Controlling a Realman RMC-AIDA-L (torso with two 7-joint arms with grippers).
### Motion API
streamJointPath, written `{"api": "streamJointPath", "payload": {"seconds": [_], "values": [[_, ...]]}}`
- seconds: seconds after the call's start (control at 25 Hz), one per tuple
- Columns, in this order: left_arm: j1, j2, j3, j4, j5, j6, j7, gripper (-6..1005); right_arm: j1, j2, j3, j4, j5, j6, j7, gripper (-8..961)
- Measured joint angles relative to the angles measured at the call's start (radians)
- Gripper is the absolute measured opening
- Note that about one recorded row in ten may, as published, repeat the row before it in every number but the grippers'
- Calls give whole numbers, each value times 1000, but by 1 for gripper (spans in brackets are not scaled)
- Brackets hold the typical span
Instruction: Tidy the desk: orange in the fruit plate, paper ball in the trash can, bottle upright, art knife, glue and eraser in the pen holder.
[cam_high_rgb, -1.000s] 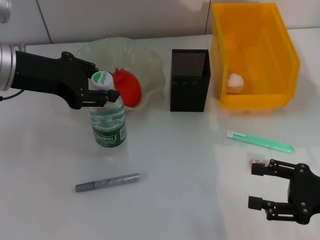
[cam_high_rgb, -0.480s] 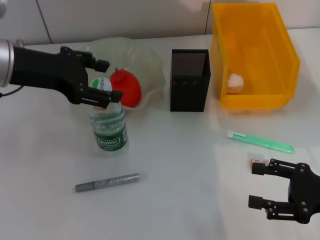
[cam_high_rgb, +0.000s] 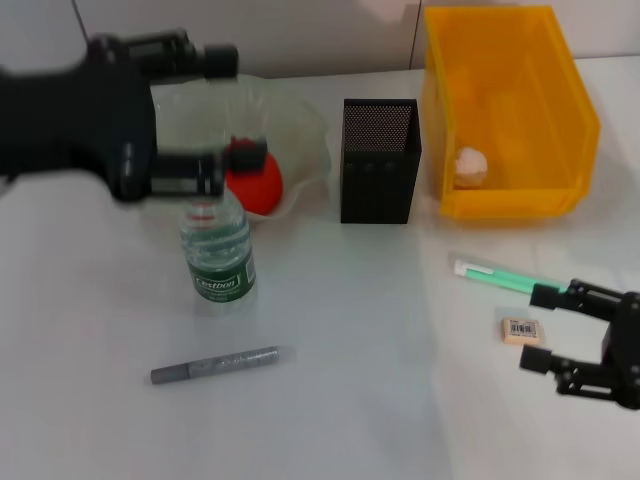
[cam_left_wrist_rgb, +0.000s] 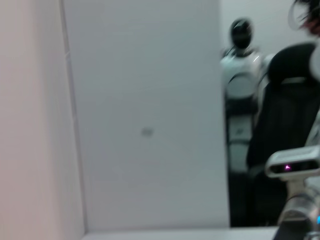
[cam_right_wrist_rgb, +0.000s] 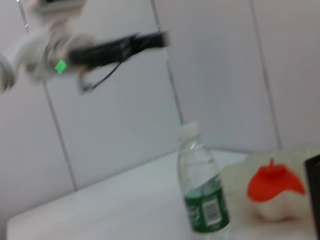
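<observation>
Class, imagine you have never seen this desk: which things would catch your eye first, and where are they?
The bright yellow bin at the back right, a paper ball inside it. Next the red-orange fruit in the clear plate at the back left, with the upright bottle in front, below the raised left pincer.

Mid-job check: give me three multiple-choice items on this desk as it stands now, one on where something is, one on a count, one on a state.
1. Where is the crumpled paper ball?
A. inside the yellow plastic bin
B. in the black mesh pen holder
C. on the white desk

2. How many stationery items lie loose on the desk?
A. one
B. two
C. three

3. The clear plastic water bottle is:
A. lying on its side
B. standing upright, released
C. held in the left gripper

Key: 1 A, it shows through the bin's open top; 2 C, grey glue stick, green art knife and tan eraser; 3 B, it stands alone, the gripper open above it.
</observation>
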Motion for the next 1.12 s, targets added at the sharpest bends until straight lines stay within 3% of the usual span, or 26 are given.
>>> {"api": "streamJointPath", "payload": {"seconds": [0.04,0.12,0.2,0.32,0.36,0.4,0.44,0.48,0.56,0.6,0.76,0.8,0.84,0.92,1.12], "values": [[0,0,0,0,0,0,0,813,0,0,0,0,0,0,0,739],[61,0,62,-46,-79,10,80,813,-4,0,43,-33,0,-19,28,737],[122,-2,149,-154,-115,6,221,813,-6,6,92,-115,-2,-42,105,736],[128,-3,173,-211,-119,5,260,813,-6,10,102,-183,-2,-53,175,735],[130,-3,190,-288,-124,5,303,814,-6,11,103,-221,-2,-59,210,734],[118,-4,198,-432,-129,5,401,814,-4,15,103,-292,-2,-75,274,734],[118,-4,198,-432,-129,5,401,814,-4,15,103,-292,-2,-75,274,733],[104,-4,198,-554,-129,6,511,814,0,19,103,-377,-3,-95,346,733],[98,-3,198,-608,-130,3,569,814,1,21,102,-423,-4,-103,382,731],[86,-2,198,-711,-129,-12,672,813,4,22,97,-536,-10,-120,476,731],[72,-2,200,-804,-122,-36,771,813,22,23,89,-731,-54,-148,636,729],[61,-3,201,-854,-122,-49,824,813,47,25,76,-867,-126,-157,752,728],[61,-3,201,-854,-122,-49,824,813,47,25,76,-867,-126,-157,752,728],[32,-3,210,-920,-117,-85,855,814,113,34,17,-1073,-308,-157,956,727],[11,-3,227,-970,-115,-123,859,814,212,38,-104,-1202,-514,-194,1154,724]]}}
